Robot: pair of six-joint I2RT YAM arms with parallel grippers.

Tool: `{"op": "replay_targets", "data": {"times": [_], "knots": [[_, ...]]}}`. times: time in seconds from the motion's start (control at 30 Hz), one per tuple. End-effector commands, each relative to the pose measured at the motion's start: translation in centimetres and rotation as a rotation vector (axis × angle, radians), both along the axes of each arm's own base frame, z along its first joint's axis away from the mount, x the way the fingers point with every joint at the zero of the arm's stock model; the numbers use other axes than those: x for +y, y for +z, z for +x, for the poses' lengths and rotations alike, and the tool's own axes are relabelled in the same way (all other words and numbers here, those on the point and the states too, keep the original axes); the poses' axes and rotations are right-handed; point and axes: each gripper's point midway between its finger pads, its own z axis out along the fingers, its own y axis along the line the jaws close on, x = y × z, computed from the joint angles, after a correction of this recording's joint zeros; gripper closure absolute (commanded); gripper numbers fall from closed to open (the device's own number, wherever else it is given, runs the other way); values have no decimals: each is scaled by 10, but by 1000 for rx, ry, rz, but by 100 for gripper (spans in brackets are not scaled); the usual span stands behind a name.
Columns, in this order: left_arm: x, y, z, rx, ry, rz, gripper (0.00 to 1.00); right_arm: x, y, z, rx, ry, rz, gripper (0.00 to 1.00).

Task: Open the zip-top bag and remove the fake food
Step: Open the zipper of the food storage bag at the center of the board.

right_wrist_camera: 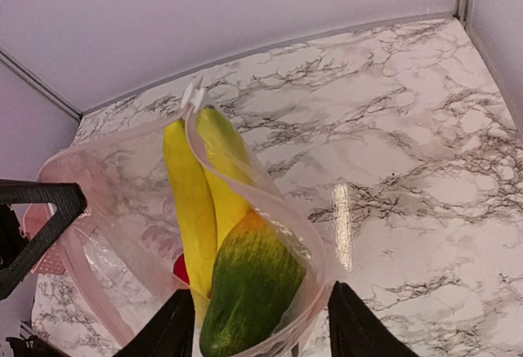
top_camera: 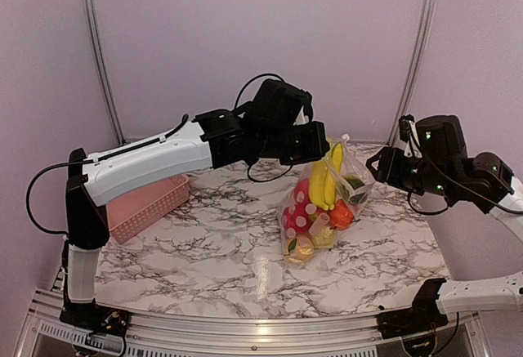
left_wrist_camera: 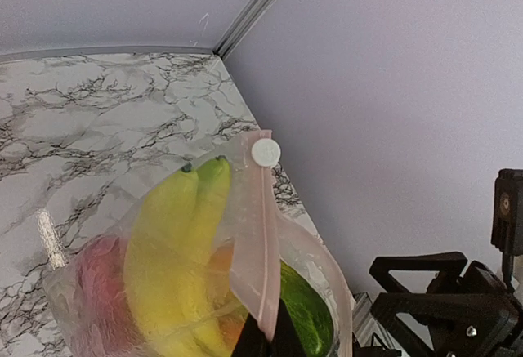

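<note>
Over where the marble table (top_camera: pixel 204 267) starts on the left, a pink basket (top_camera: pixel 151 202) is parked, partly hidden behind the left arm (top_camera: pixel 147 165) and well apart from the rest. Further along, the zip-top bag (top_camera: pixel 323 210) is held upright near the table's middle. Its pink zip strip (left_wrist_camera: pixel 253 243) is pinched at the top by the left gripper (top_camera: pixel 321 146), jaws pressed together on it. A white slider (left_wrist_camera: pixel 265 152) is seen at the strip's far end. The fake food (top_camera: pixel 315 218) is all packed inside, bananas (left_wrist_camera: pixel 176 251) and a green piece (right_wrist_camera: pixel 249 283) included. On the right, the right gripper (top_camera: pixel 377 165) is partly open, with the bag's edge sat between its fingers (right_wrist_camera: pixel 176 328); no pinch can be made out.
</note>
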Motion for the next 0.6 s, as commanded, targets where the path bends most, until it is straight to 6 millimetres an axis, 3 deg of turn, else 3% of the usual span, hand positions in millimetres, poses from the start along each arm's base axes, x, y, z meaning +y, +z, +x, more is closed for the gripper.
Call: {"op": "replay_targets", "data": {"times": [0.0,0.07,0.23,0.37,0.57], "knots": [[0,26,-6,-39,-41,-56,100,-17,23,7,-42,44,-51,45],[0,24,-5,-32,-43,-58,100,-16,22,13,-29,79,-60,44],[0,23,-4,-24,-46,-70,100,6,-10,11,54,198,-15,48],[0,23,-6,-21,-56,-74,100,-3,-23,15,74,171,-60,53],[1,24,-6,-17,-60,-78,100,-21,-23,29,70,115,-92,55]]}}
